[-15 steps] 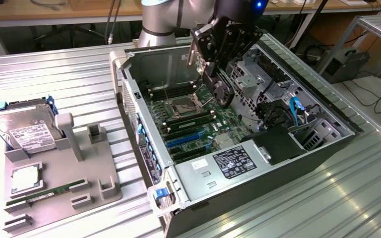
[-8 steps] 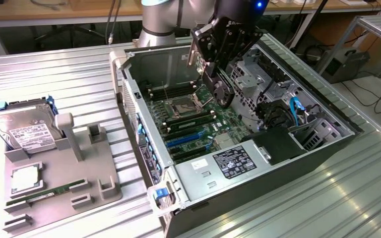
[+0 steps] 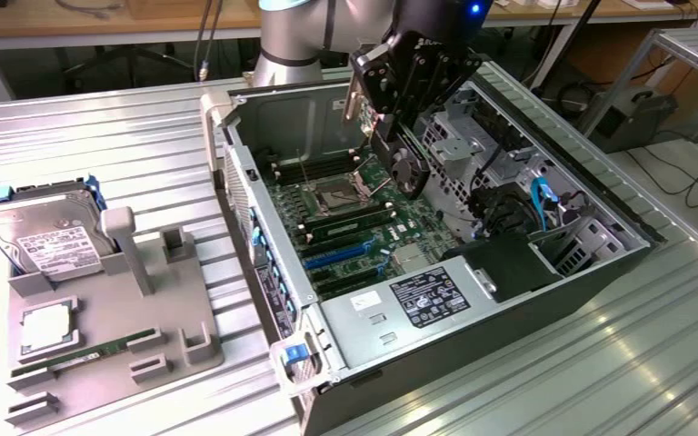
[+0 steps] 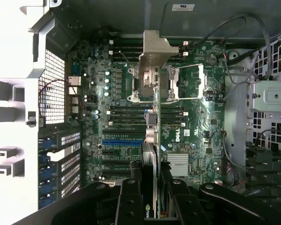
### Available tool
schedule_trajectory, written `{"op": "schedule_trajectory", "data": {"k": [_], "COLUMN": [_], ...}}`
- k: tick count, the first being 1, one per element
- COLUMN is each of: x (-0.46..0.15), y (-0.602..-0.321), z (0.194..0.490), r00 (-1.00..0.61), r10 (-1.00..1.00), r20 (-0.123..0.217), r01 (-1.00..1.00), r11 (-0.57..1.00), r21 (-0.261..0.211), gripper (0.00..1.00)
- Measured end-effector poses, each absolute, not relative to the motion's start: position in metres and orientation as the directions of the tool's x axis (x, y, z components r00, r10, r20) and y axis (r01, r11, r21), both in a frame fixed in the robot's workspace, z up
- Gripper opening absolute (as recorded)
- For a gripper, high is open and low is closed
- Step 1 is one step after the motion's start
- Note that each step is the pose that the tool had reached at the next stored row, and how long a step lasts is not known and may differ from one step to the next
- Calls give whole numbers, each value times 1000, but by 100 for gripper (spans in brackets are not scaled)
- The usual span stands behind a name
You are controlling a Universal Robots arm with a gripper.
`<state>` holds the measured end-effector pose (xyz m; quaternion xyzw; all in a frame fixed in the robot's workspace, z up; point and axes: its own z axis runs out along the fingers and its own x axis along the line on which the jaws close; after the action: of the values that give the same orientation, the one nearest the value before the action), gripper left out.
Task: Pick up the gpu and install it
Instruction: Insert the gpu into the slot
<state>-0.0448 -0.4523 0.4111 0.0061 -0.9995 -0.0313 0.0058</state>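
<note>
Jaws hold gpu (image 4: 149, 161) (exterior view: fan (image 3: 411, 173)) over motherboard (image 4: 117, 122).

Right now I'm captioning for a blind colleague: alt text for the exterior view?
The gripper holds the gpu on edge above the motherboard of an open computer case. A hard drive sits at the exterior view's left.

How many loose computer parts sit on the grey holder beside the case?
3: a hard drive at its far end, a processor in the middle, a green memory stick nearest the camera. None looks hidden.
</note>
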Motion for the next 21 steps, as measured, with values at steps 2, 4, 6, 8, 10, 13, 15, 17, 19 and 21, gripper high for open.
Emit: {"op": "schedule_trajectory", "data": {"k": [2,4,6,8,10,13,15,17,19,21], "x": [-45,-45,-45,-45,-45,-45,-45,-45,-45,-45], "y": [-452,-452,-452,-452,-452,-452,-452,-452,-452,-452], "z": [411,411,411,411,411,410,410,409,408,408], "r00": [-1000,-1000,-1000,-998,-993,-984,-975,-962,-952,-941], "r10": [-13,-13,-25,-61,-118,-177,-221,-274,-306,-339], "r20": [11,11,11,11,11,9,6,2,-1,-3], "r01": [-12,-12,-25,-60,-117,-176,-220,-273,-305,-339], "r11": [998,998,998,996,991,982,974,960,950,939], "r21": [63,63,63,63,63,63,62,61,60,59], "gripper": [26,26,26,26,26,26,26,26,26,26]}}
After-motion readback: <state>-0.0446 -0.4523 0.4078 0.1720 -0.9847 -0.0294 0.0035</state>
